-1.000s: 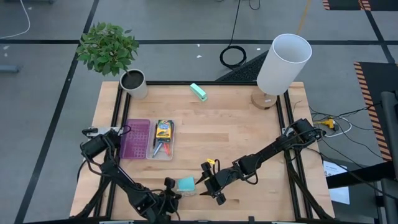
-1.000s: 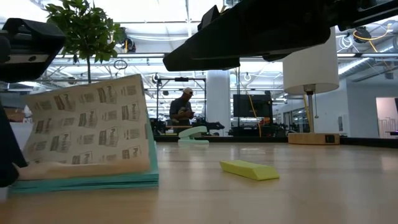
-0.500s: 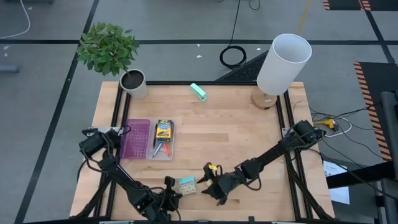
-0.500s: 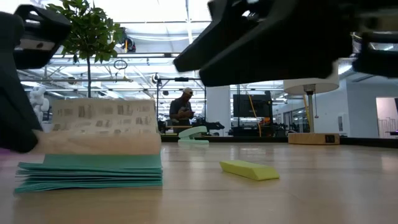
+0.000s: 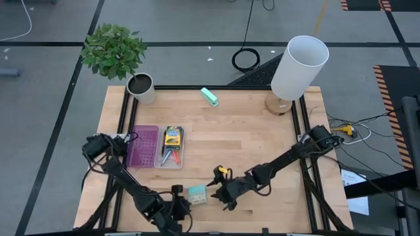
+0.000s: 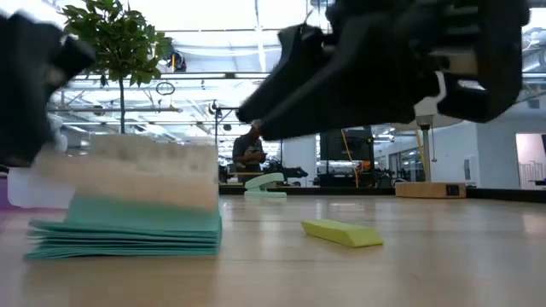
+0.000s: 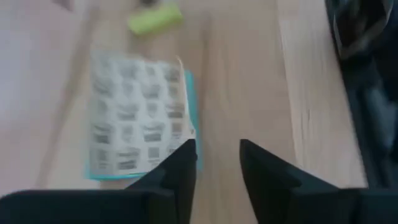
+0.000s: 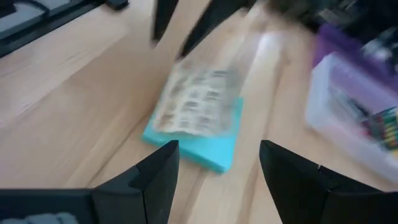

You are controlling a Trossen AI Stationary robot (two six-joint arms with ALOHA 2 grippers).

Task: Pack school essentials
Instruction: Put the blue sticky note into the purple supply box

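The patterned square pad (image 5: 197, 193) lies flat near the table's front edge, its patterned cover (image 6: 136, 175) bent up off the teal sheets (image 6: 128, 234). My left gripper (image 5: 180, 199) is open just left of the pad, raised above the table (image 7: 217, 158); the pad's corner (image 7: 180, 134) lies beside one finger. My right gripper (image 5: 220, 195) is open just right of the pad and points at it (image 8: 217, 162). The tiny yellow piece (image 5: 224, 172) lies on the wood beneath the right gripper. The crayon box (image 5: 172, 137) and pencils sit in the purple-and-clear case (image 5: 147, 147).
A teal block (image 5: 209, 96) lies at the far middle. A white lamp (image 5: 296, 65) stands at the far right corner and a potted plant (image 5: 134, 82) at the far left. Bare wood (image 5: 256, 141) spans the table's middle and right. A person stands in the room beyond (image 6: 251, 153).
The pad's patterned cover, which stood tilted up off the teal sheets, has dropped lower; the sheets have stayed in place. My left gripper has risen beside the pad. My right gripper has come lower near the pad.
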